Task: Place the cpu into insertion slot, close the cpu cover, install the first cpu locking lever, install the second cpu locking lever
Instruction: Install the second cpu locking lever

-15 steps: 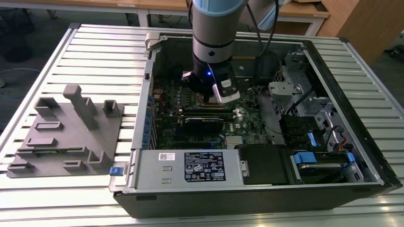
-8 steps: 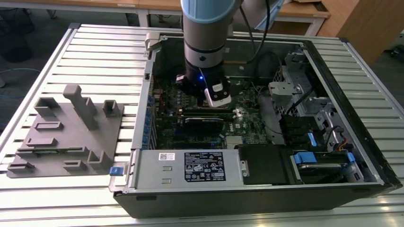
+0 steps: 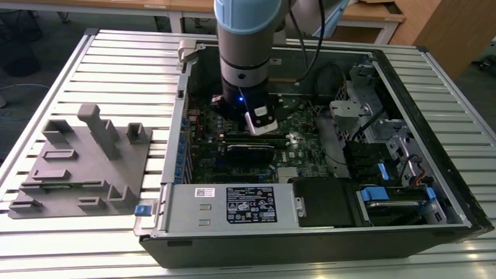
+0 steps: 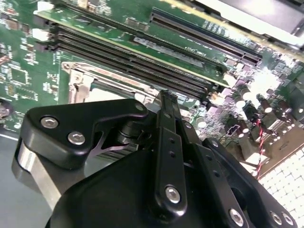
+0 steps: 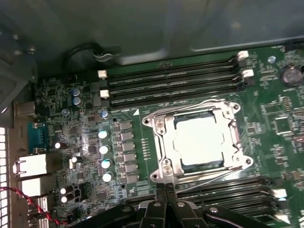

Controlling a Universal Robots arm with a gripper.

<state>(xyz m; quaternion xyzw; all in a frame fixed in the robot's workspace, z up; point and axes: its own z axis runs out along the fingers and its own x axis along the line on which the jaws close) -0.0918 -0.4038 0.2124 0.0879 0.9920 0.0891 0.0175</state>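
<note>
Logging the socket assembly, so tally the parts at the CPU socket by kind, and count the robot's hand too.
cpu: 1
cpu cover: 1
locking levers: 2
hand: 1
Total: 5

Arm: pale blue joint shell over grey metal cylinder, small blue LED lit near the wrist, white block below it. Black cable runs off behind. Tool: matte black linkage plates, silver screw heads, fingers pressed together.
</note>
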